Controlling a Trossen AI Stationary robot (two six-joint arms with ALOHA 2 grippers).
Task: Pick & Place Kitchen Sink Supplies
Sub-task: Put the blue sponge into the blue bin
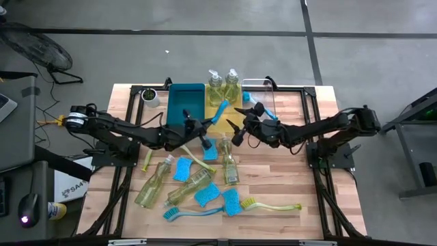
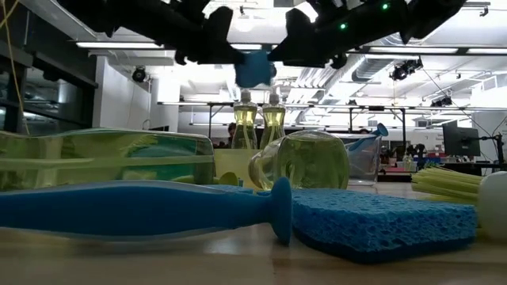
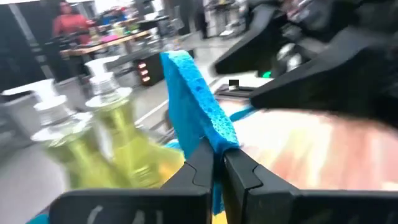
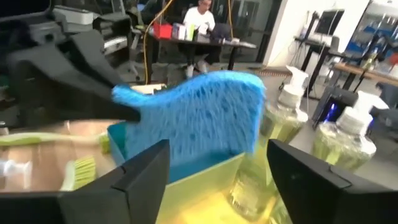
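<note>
A bright-blue wavy-edged sponge (image 4: 199,118) hangs in the air above the middle of the table, over a yellow tray (image 1: 217,127). My left gripper (image 3: 214,168) is shut on it. My right gripper (image 4: 217,174) faces it from the table's right side, open, with both fingers to the right of the sponge and not touching it. In the high view the sponge (image 1: 220,111) shows edge-on between my left gripper (image 1: 209,124) and my right gripper (image 1: 237,127). Two pump bottles (image 1: 224,85) of yellowish-green soap stand in the tray. My left gripper pinches one end of the sponge (image 3: 217,140) between its two fingers, across the sponge's thickness. The fingers come in level from the table's left side. The sponge stands on edge, reaches out past the fingertips and is clear of the table.
Near the front, pump bottles (image 1: 153,183) (image 1: 188,188) (image 1: 231,164) lie among sponges (image 1: 182,169) (image 1: 207,195) and brushes (image 1: 191,212) (image 1: 270,205). A teal tray (image 1: 186,102), a clear bin (image 1: 258,96) and a white cup (image 1: 149,96) stand at the back.
</note>
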